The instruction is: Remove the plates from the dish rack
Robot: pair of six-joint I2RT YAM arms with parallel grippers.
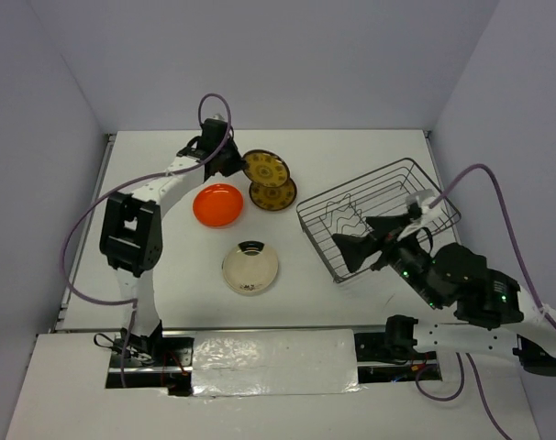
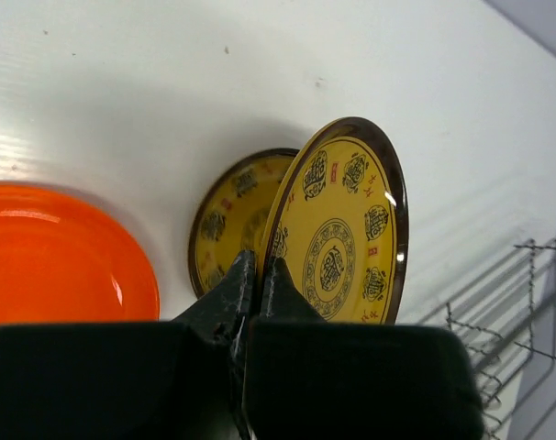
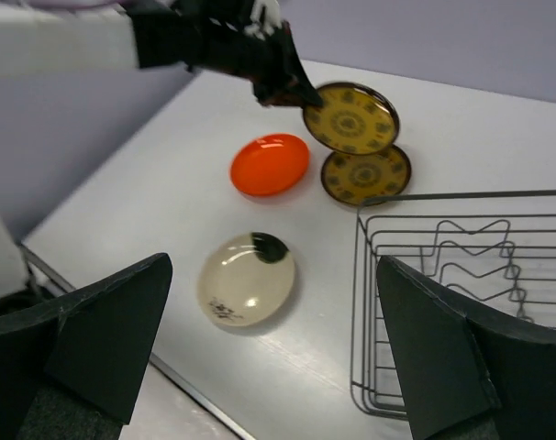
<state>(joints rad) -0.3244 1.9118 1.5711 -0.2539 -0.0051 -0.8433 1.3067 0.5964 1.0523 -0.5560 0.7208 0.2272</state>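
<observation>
Only illegible glyphs on raised plate (image 2: 338, 238)

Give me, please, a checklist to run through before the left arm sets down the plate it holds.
1. Grip: left gripper shut on the held plate at its rim, ok.
2. Level: held plate tilted steeply, not ok.
3. Gap to the patterned plate lying flat beside it: cannot tell.
4. Clearance from the orange plate: ok.
5. No plates visible in the rack: ok.
6. Other arm: right gripper open, by the rack, ok.
</observation>
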